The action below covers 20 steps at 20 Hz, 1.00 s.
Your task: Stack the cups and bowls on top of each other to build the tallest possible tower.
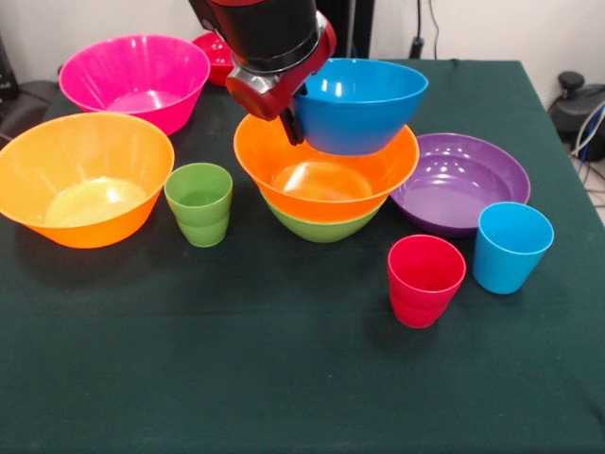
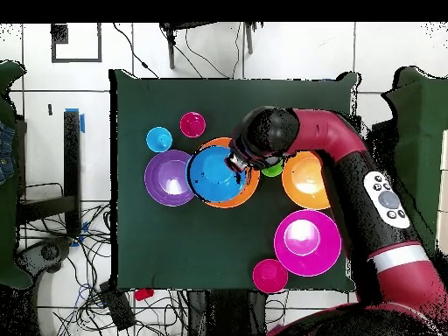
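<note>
My gripper (image 1: pixel 297 121) is shut on the left rim of the medium blue bowl (image 1: pixel 364 104), which hangs just over the tower. The tower is an orange bowl (image 1: pixel 321 180) nested in a green bowl (image 1: pixel 321 227). From above, the blue bowl (image 2: pixel 210 173) covers most of the orange bowl (image 2: pixel 246 194), with the gripper (image 2: pixel 234 162) at its rim. A green cup (image 1: pixel 199 203) stands left of the tower. A red cup (image 1: pixel 425 279) and a light blue cup (image 1: pixel 510 246) stand at the front right.
A second large orange bowl (image 1: pixel 85 180) sits at the left, with a pink bowl (image 1: pixel 137 76) behind it and a small red bowl (image 1: pixel 213 52) partly hidden by the arm. A shallow purple bowl (image 1: pixel 463 180) lies right of the tower. A dark green cloth (image 1: pixel 284 378) covers the table.
</note>
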Available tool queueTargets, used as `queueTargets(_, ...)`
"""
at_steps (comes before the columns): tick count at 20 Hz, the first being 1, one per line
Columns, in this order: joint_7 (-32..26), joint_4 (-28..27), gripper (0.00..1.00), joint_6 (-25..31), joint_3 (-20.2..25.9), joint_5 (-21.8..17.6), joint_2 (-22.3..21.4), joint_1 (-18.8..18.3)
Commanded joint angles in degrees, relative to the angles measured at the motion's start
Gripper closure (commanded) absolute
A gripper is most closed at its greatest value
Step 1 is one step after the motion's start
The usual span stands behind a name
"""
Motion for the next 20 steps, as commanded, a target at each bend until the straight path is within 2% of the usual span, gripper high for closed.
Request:
queueTargets(1,-5.5,-3.6,1.00,7.6,-4.1,-4.9,0.5,3.4)
queueTargets(5,-4.1,-1.3,1.00,6.1,-3.8,-4.9,0.3,3.0)
queueTargets(12,-1.8,-1.0,1.00,4.7,-4.2,-4.7,-0.2,2.5)
queueTargets(20,-3.3,-2.2,1.00,3.4,-4.6,-6.5,0.8,1.9)
